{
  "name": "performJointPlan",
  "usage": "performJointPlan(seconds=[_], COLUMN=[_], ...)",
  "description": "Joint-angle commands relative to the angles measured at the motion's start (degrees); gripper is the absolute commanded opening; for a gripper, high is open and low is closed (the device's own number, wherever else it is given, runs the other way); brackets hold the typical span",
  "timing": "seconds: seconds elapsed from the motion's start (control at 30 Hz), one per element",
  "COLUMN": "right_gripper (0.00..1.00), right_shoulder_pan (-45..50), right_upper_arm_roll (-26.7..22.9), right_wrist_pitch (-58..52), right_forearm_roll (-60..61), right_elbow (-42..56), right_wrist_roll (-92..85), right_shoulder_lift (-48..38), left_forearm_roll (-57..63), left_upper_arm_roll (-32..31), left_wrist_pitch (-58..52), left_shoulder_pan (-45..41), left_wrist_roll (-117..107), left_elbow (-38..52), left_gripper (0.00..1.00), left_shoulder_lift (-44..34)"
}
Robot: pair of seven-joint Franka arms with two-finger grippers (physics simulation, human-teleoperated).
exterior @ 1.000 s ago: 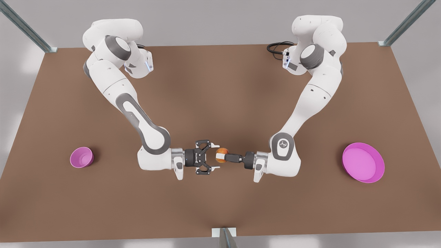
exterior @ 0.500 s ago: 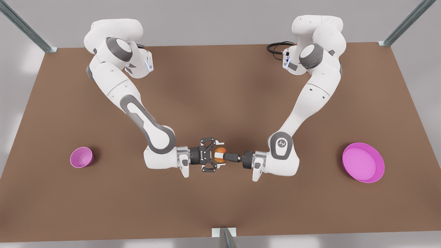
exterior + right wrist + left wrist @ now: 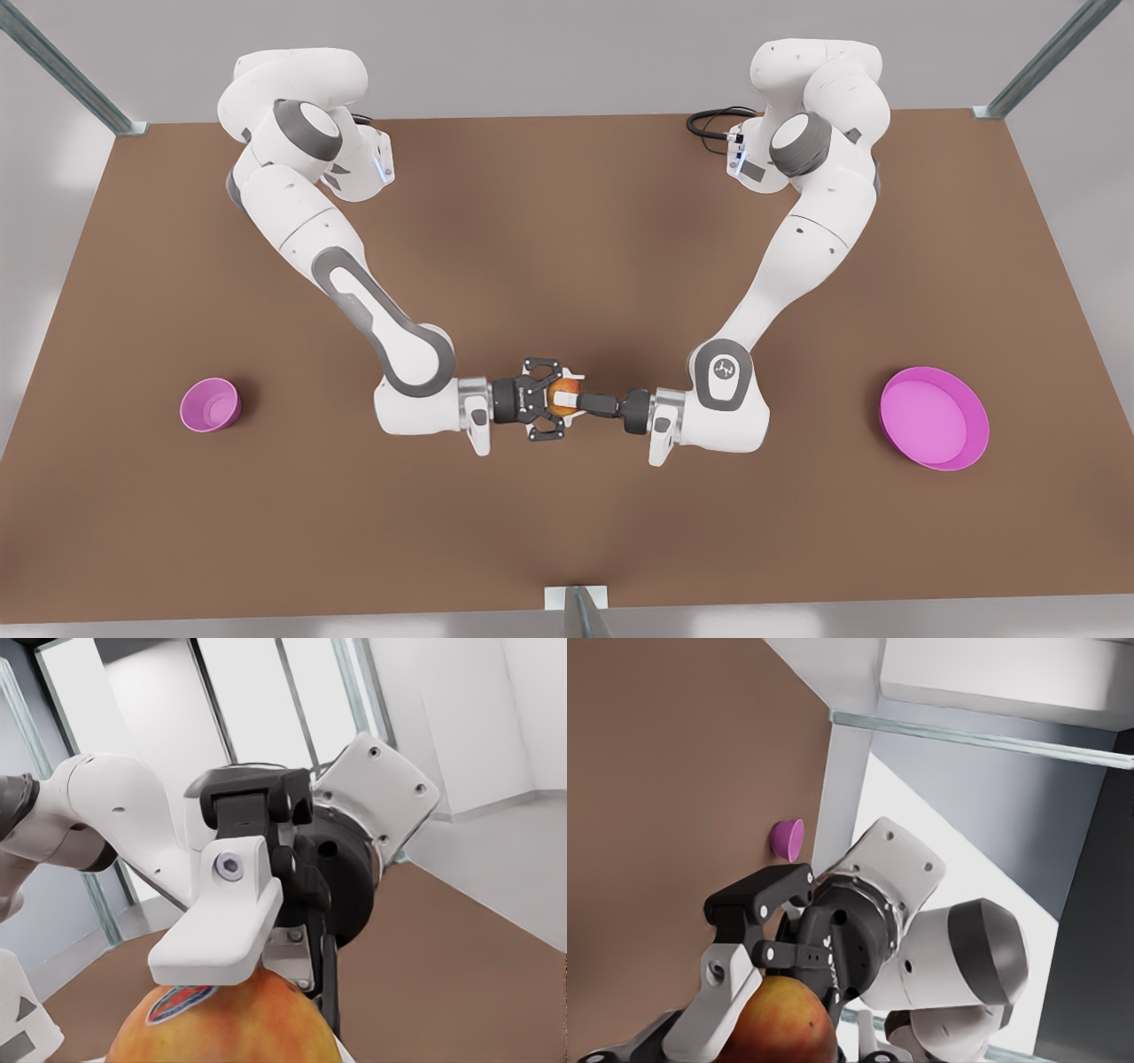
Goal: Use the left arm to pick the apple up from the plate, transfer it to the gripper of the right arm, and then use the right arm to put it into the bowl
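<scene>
Brown tabletop [image 3: 567, 221] in a pale, metal-framed room carries the plate [image 3: 974, 434] and bowl [image 3: 210, 404] well apart, while above its middle the left gripper [image 3: 578, 403] pinches the apple [image 3: 563, 392], the right gripper [image 3: 565, 400] spread around it, its sticker [image 3: 180, 1003] unreadable.

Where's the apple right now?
The apple is in mid-air over the middle of the table in the front view, between the left pincer holding it and the right pincer around it, far from bowl and plate.
</scene>
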Motion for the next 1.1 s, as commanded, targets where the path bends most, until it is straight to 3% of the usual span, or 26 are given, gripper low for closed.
performJointPlan(seconds=[0.0, 0.1, 0.27, 0.4, 0.43, 0.57, 0.6, 0.63, 0.8, 0.83, 0.9, 1.07], right_gripper=[0.59, 0.59, 0.59, 0.6, 0.6, 0.61, 0.62, 0.62, 0.62, 0.62, 0.62, 0.62], right_shoulder_pan=[-0.48, -3.82, -17.7, -32.02, -34.4, -39.24, -41.44, -42.58, -47.85, -49.17, -50.31, -53.66], right_upper_arm_roll=[0.05, -0.04, -0.13, 0.22, -0.04, -0.74, -0.74, -0.66, -0.22, -0.31, -0.66, -0.57], right_wrist_pitch=[-0.35, -4.21, -28.54, -44.89, -44.74, -36.56, -34.8, -32.52, -19.08, -15.04, -12.57, -8.87], right_forearm_roll=[-0.08, -1.92, -31.87, -55.61, -59.65, -72.05, -74.16, -78.82, -90.94, -93.06, -94.38, -96.93], right_elbow=[-0.03, -0.55, -0.47, -2.04, -4.06, -13.2, -15.58, -16.11, -23.4, -24.11, -24.19, -28.32], right_wrist_roll=[-1.53, -1.18, 2.34, 1.72, 1.72, 1.72, 1.81, 1.81, 2.16, 2.69, 2.78, 7.61], right_shoulder_lift=[-0.26, -1.66, -2.89, -7.98, -11.24, -18.18, -20.21, -20.47, -23.98, -24.16, -24.16, -23.55], left_forearm_roll=[0.35, 0.7, 5.95, 60.68, 71.61, 78.22, 74.28, 64.79, 69.08, 64.16, 63.29, 66.09], left_upper_arm_roll=[-0.05, -0.05, 0.3, -0.4, -0.66, -1.11, 17.48, 27.1, 26.32, 26.49, 26.76, 26.84], left_wrist_pitch=[-0.04, -0.56, -7.58, -37.27, -44.67, -51.62, -42.87, -27.04, -33.43, -33.96, -36.5, -37.13], left_shoulder_pan=[0.08, 1.31, 7.98, 14.76, 17.03, 17.75, 6.0, 1.75, -0.27, -0.36, -0.18, 0.26], left_wrist_roll=[0.94, 1.2, -0.19, -11.63, -11.72, -19.97, -19.27, -19.1, -18.66, -19.27, -19.01, -17.25], left_elbow=[-0.01, 0.07, 0.16, 0.43, 0.43, 0.16, -17.46, -36.55, -28.76, -24.37, -17.78, -14.6], left_gripper=[1.0, 1.0, 1.0, 1.0, 1.0, 1.0, 1.0, 1.0, 1.0, 1.0, 1.0, 1.0], left_shoulder_lift=[-0.11, -0.37, -1.95, -15.38, -17.77, -22.34, -37.16, -50.98, -49.41, -47.49, -47.48, -42.3])
